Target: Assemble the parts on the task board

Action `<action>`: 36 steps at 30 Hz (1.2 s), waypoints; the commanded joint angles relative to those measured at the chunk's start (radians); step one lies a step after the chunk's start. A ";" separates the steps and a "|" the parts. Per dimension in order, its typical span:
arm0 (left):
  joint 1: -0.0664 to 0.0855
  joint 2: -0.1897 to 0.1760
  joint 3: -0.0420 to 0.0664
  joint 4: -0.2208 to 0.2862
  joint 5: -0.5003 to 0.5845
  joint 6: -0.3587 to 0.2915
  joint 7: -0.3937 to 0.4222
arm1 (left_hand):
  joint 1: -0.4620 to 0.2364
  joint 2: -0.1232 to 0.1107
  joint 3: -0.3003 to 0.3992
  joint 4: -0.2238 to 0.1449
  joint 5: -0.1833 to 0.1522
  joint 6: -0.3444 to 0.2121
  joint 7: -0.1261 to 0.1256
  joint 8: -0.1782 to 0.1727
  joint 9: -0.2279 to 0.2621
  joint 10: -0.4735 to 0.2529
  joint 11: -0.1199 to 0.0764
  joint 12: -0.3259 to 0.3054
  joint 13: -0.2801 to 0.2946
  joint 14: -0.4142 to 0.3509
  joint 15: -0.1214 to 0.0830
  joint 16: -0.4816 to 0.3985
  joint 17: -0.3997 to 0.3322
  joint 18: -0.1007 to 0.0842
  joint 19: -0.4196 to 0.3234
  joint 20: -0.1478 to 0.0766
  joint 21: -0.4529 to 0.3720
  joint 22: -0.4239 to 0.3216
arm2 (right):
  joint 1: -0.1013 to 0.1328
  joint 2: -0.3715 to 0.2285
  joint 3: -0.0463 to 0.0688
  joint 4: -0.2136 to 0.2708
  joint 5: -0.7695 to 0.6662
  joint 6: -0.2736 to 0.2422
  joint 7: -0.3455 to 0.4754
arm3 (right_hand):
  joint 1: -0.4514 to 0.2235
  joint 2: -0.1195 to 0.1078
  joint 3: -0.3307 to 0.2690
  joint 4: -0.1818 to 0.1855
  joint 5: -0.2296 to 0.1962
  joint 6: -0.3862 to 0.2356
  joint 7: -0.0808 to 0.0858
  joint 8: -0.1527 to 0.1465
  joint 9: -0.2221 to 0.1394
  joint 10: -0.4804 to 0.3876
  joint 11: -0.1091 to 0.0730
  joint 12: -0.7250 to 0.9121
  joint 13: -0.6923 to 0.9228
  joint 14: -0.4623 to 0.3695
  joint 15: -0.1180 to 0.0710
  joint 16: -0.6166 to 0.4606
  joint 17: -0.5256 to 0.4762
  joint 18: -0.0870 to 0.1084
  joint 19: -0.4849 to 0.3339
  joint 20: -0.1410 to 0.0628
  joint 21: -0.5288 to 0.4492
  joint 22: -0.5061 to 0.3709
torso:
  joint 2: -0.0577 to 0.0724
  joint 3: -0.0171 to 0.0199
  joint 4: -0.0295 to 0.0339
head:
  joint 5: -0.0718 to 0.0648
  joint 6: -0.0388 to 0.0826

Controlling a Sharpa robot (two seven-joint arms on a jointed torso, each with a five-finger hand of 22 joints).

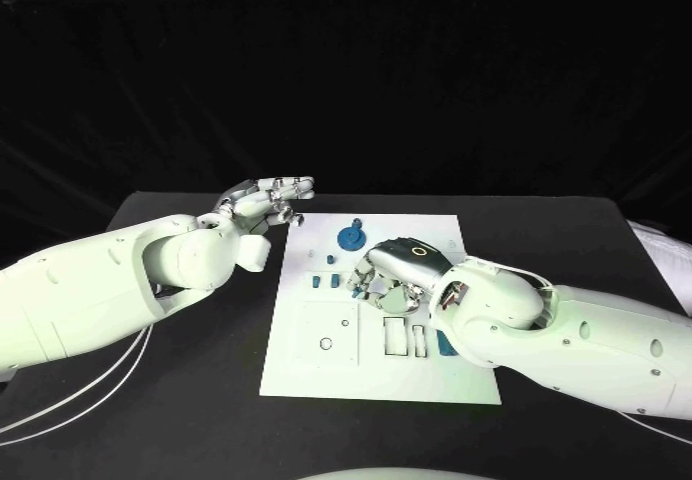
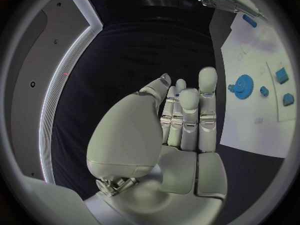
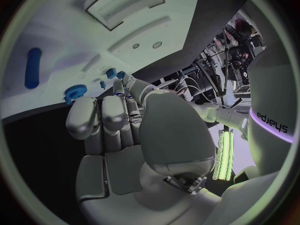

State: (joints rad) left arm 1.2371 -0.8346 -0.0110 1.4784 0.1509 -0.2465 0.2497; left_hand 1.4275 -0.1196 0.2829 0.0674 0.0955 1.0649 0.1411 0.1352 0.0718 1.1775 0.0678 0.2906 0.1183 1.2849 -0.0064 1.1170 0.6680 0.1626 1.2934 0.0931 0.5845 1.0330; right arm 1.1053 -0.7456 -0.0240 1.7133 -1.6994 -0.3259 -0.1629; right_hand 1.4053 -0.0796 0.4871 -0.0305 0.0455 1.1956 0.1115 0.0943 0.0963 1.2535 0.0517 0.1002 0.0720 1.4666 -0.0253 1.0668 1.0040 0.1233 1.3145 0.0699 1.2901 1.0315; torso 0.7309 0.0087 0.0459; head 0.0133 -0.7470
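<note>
Seen from the head camera: white task board (image 1: 378, 345) in the middle of the black table (image 1: 577, 225), with the left hand (image 1: 270, 200) raised beside the board's far left corner, fingers close together and nearly straight, nothing in them. Right hand (image 1: 389, 272) down over the board's middle, fingers curled toward the surface among the small blue pieces; cannot tell whether anything is pinched there. Counted on the board in this view: one blue gear (image 1: 352, 238) near the far edge, three small blue pieces (image 1: 316, 284) left of the right hand, one long blue piece (image 1: 446, 346) by the board's right edge, partly under the right forearm. Left wrist camera adds what the head view hides: left palm (image 2: 178, 130) bare, fingers straight and close together, well apart from the board (image 2: 250, 120); gear (image 2: 242, 87) plus three small blue parts beside it (image 2: 282, 75), and the long piece (image 2: 250, 20) farther along near the other arm. Right wrist camera: right hand (image 3: 119, 120) with fingers bent, tips close to the gear (image 3: 75, 92) and to small blue parts (image 3: 111, 73); long piece (image 3: 32, 67) lying alone on the board (image 3: 75, 45), well apart from the gear.
</note>
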 commanded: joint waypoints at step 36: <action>-0.001 0.002 0.001 0.014 -0.011 0.032 0.002 | 0.010 0.000 -0.003 -0.007 -0.003 0.004 0.001 0.006 -0.002 -0.007 0.000 0.007 0.001 -0.004 -0.004 -0.008 -0.004 0.009 -0.005 -0.001 -0.010 -0.004 | -0.041 0.072 -0.010 -0.055 -0.027 0.134 0.018 | -0.012 0.001 0.008 0.000 0.003 -0.003 0.009 -0.003 0.001 0.003 0.003 -0.010 -0.002 0.032 -0.003 0.010 0.004 -0.018 0.005 0.004 0.009 0.002 | -0.001 0.0013 -0.0005 | 0.015 -0.024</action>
State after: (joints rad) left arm 1.2359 -0.8340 -0.0109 1.4902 0.1462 -0.2341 0.2476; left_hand 1.4275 -0.1196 0.2801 0.0646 0.0955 1.0649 0.1411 0.1352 0.0709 1.1775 0.0678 0.2906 0.1180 1.2849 -0.0063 1.1121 0.6650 0.1626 1.2934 0.0931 0.5788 1.0299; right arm 1.0659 -0.6759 -0.0338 1.6575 -1.7107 -0.2167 -0.1486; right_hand 1.4015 -0.0835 0.4867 -0.0307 0.0424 1.1906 0.1133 0.0865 0.0960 1.2535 0.0551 0.0951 0.0692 1.4666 -0.0253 1.0736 1.0072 0.1233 1.3144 0.0700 1.2938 1.0324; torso 0.7301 0.0107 0.0456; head 0.0258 -0.7701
